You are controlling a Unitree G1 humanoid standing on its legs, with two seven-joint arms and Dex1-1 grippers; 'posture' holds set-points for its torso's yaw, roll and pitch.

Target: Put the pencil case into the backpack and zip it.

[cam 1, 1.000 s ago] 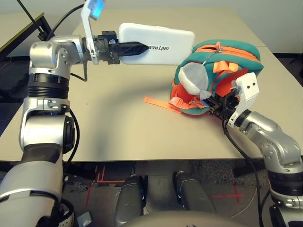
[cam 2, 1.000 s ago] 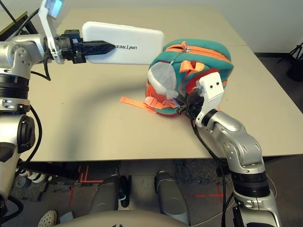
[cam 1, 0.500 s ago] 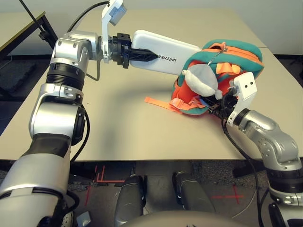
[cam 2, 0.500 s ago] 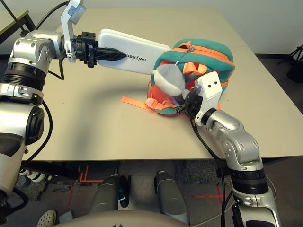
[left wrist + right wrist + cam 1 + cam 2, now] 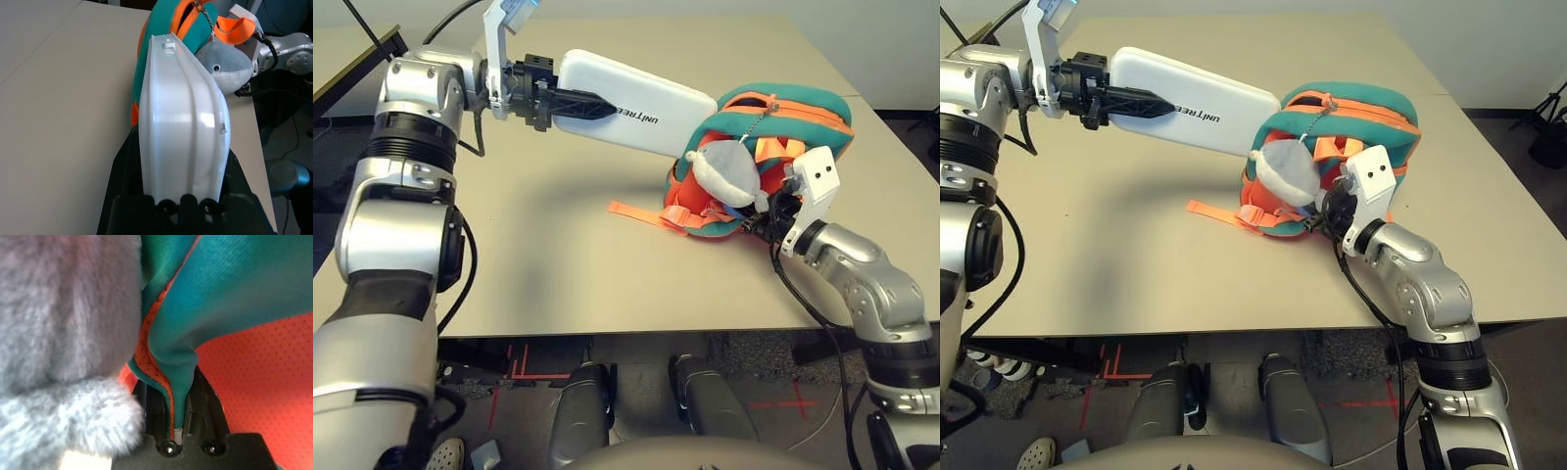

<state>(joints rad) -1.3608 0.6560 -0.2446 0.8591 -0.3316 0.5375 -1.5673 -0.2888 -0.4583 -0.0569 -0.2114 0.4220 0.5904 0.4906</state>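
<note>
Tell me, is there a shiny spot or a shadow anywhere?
Left wrist view: bright glare patches on the pencil case. Left eye view: its soft shadow lies on the table. Right wrist view: the grey plush toy fills the near side as a fuzzy blur.

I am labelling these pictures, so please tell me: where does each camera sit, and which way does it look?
Head views: a stereo pair looking forward and down at the table; both silver forearms show.
Left wrist view: along the left gripper, shut on the pencil case, toward the backpack.
Right wrist view: along the right gripper, pinching the backpack's edge beside the plush toy.
Shared: backpack and toy appear in all.
</note>
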